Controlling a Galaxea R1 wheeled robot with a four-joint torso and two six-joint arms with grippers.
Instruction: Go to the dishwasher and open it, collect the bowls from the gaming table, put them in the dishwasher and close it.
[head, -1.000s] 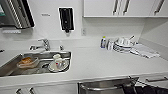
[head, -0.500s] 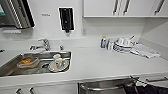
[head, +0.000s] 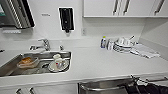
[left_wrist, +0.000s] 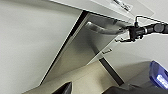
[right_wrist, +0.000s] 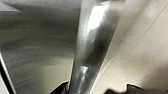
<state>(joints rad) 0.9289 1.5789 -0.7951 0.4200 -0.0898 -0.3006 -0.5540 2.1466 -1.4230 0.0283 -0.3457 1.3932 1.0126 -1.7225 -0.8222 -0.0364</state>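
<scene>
Below white counter (head: 100, 62), dishwasher (head: 107, 86) door tilted ajar; right gripper (left_wrist: 125, 33) at its handle (right_wrist: 87, 50), jaws' state unclear.

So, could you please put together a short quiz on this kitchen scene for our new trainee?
1. True or false: the dishwasher door is fully shut.
2. What hangs on the wall behind the sink? A) a black dispenser B) a round clock C) a towel rail
3. Fill in: in the head view, the stack of dishes stands on the counter to the ___ of the sink.

Key: 1 false, it stands ajar, tilted out at the top; 2 A; 3 right.
</scene>
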